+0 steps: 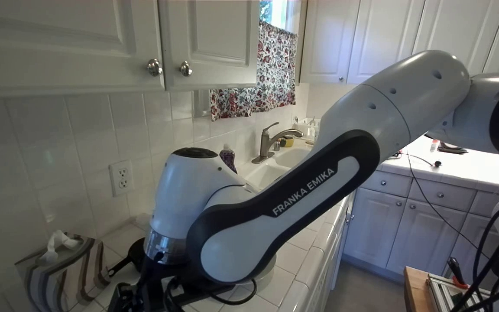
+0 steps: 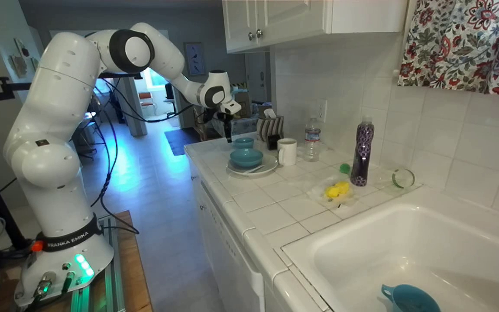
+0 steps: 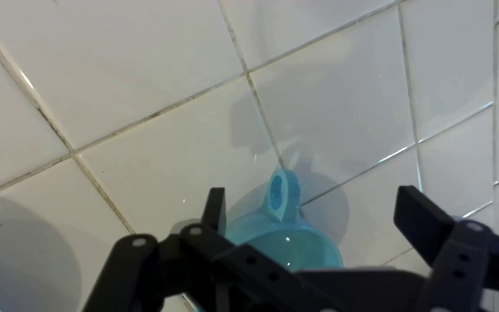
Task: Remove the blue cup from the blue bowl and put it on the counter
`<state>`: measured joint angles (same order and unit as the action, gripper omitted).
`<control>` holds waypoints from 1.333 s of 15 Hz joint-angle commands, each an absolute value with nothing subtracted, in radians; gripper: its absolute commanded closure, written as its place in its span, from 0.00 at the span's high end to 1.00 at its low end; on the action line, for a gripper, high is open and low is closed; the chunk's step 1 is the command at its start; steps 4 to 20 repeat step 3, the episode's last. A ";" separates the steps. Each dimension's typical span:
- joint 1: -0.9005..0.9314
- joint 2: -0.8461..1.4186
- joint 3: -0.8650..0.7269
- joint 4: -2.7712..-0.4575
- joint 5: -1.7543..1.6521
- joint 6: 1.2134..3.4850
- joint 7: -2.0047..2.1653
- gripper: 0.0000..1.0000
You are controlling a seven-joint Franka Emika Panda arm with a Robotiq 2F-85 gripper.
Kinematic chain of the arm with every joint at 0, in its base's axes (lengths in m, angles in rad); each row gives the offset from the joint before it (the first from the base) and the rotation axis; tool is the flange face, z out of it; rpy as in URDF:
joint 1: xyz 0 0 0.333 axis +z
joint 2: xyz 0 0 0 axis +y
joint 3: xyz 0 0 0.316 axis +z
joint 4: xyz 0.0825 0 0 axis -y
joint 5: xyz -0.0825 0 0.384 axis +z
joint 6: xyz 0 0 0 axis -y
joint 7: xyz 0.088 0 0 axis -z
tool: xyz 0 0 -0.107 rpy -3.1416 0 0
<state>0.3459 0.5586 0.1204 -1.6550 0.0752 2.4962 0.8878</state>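
Claw spread wide, blue cup upright, handle toward wrist view's top

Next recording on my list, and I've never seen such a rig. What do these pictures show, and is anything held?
The machine is a robot arm ending in a black gripper with two fingers. Two pictures come from cameras outside the robot; the third comes from its wrist, looking past the fingers. On the white tiled counter, a blue cup appears to rest near a teal bowl, which sits on a pale plate. A white mug, a purple bottle and a striped tissue box are there too. Nothing seems held: the fingers stand apart.
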 commanded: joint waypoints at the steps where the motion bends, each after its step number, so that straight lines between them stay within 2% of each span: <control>1: 0.356 0.473 0.113 -1.736 0.102 2.484 0.927 1.00; 2: 0.356 0.532 0.110 -1.675 0.082 2.493 0.905 1.00; 20: 0.356 0.525 0.110 -1.678 0.082 2.493 0.906 1.00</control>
